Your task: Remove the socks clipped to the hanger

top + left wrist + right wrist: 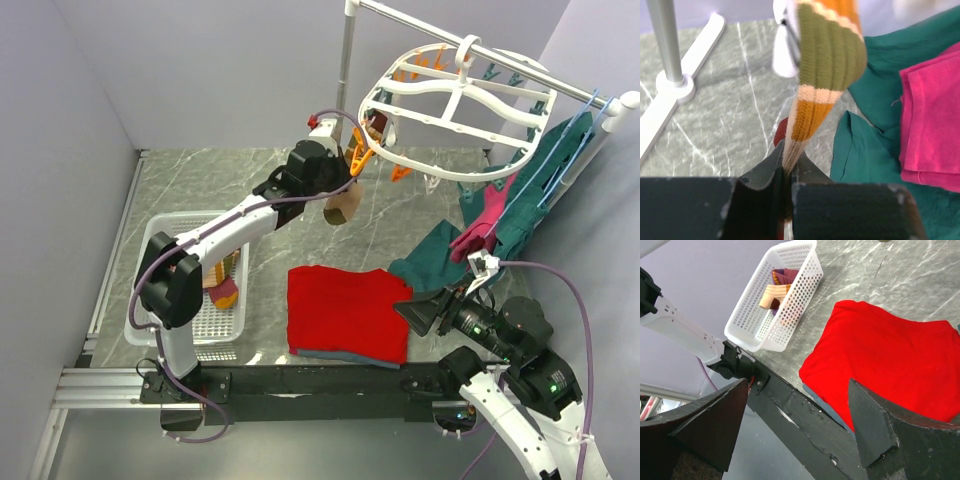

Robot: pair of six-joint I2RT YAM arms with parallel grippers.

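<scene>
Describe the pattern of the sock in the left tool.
The sock: olive, orange, cream stripes; left wrist view.

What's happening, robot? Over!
Left claw shut on olive-orange striped sock, hanging below white oval plastic hanger. Right claw open, empty, near flat red cloth. Nothing in the way.

Right claw (797,386): fingers spread wide apart, nothing between them.
Cloth (890,352): red, flat on the desk, beyond the right finger.
Basket (790,315): white, slotted, far left on the desk, apart from the cloth.
Socks (777,290): bunched in the basket, one maroon with yellow, one peach-tan.
Desk (920,280): grey marble pattern.
Rail (805,425): black, along the desk's near edge.
Left arm (682,327): white link, black joint by the rail.
</scene>
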